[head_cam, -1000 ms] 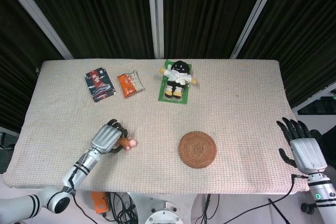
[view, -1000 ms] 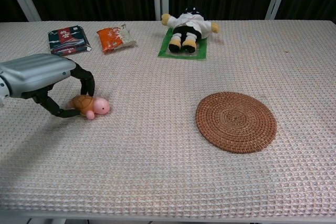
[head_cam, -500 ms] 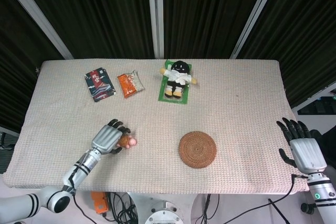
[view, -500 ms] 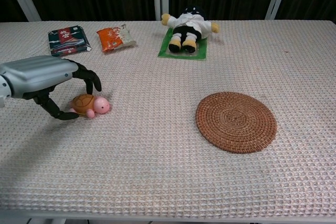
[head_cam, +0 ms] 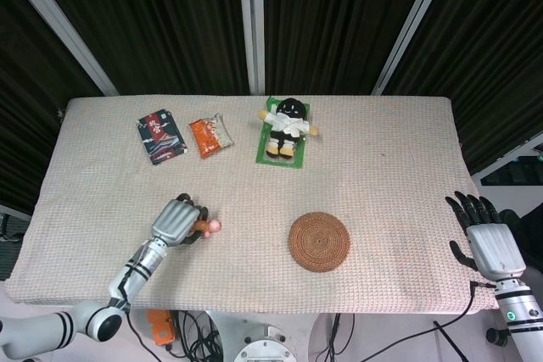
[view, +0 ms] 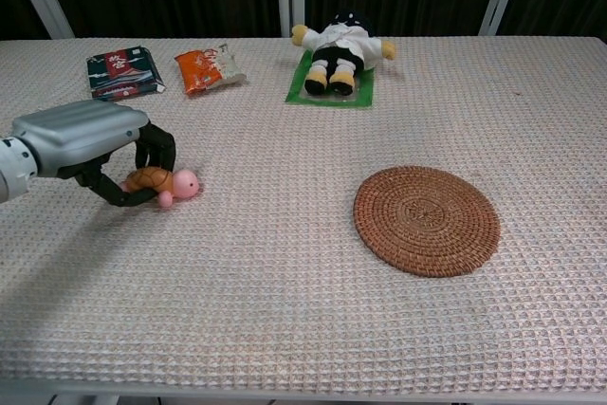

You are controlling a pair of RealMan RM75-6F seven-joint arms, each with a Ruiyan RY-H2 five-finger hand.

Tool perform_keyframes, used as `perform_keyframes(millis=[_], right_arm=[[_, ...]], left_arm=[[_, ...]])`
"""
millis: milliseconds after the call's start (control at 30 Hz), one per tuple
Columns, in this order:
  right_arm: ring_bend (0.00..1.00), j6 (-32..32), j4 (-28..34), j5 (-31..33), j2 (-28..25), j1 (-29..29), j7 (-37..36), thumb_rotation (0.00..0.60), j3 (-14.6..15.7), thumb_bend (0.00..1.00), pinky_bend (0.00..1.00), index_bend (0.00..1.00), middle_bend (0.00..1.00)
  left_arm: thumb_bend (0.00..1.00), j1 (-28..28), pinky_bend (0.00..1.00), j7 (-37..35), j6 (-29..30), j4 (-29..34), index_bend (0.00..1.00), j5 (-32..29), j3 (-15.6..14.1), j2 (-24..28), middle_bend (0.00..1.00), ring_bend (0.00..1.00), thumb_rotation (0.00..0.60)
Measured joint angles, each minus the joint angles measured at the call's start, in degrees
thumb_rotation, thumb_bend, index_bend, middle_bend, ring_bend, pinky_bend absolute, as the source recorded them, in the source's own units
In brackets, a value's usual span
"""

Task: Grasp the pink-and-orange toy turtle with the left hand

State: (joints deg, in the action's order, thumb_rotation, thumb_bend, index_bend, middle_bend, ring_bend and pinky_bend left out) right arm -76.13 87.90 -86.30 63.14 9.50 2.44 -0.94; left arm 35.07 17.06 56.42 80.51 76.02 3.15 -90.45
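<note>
The pink-and-orange toy turtle (view: 167, 183) lies on the woven tablecloth at the front left, its pink head (head_cam: 214, 225) poking out to the right. My left hand (view: 90, 146) has its dark fingers (view: 152, 148) curled over the orange shell and its thumb under the near side, gripping the turtle. In the head view the left hand (head_cam: 175, 222) covers most of the shell. My right hand (head_cam: 485, 238) hangs off the table's right edge, fingers spread, holding nothing.
A round woven coaster (view: 427, 219) lies right of centre. At the back stand a plush doll on a green card (view: 339, 61), an orange snack packet (view: 208, 67) and a dark packet (view: 119, 72).
The left hand's fingers opened briefly over the turtle and have now closed around its shell again. The turtle has shifted slightly away from me and seems a little raised. The right hand has not moved.
</note>
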Motion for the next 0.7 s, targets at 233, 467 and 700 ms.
perform_keyframes(millis=[233,467,700], right_arm=[[0.00,-0.11,0.06,0.11,-0.16,-0.09,-0.04,0.600,-0.03,0.33,0.00,0.00,0.00],[0.00,-0.31,0.56,-0.03,-0.36,-0.07,0.18,0.600,-0.10,0.33,0.00,0.00,0.00],[0.00,-0.07,1.69,0.41,-0.39,0.25,1.03,0.600,-0.52,0.33,0.00,0.00,0.00]], left_arm=[[0.29,-0.40,0.18,-1.80,0.56,-0.12,0.41,0.35,-0.10,0.19,0.43,0.20,0.600],[0.16,-1.00,0.08,-0.97,0.10,2.26,0.09,-0.39,-0.36,2.97,0.03,0.00,0.600],[0.19,-5.16,0.05,1.18,9.07,8.45,0.09,0.91,-1.16,8.84,0.02,0.00,0.600]])
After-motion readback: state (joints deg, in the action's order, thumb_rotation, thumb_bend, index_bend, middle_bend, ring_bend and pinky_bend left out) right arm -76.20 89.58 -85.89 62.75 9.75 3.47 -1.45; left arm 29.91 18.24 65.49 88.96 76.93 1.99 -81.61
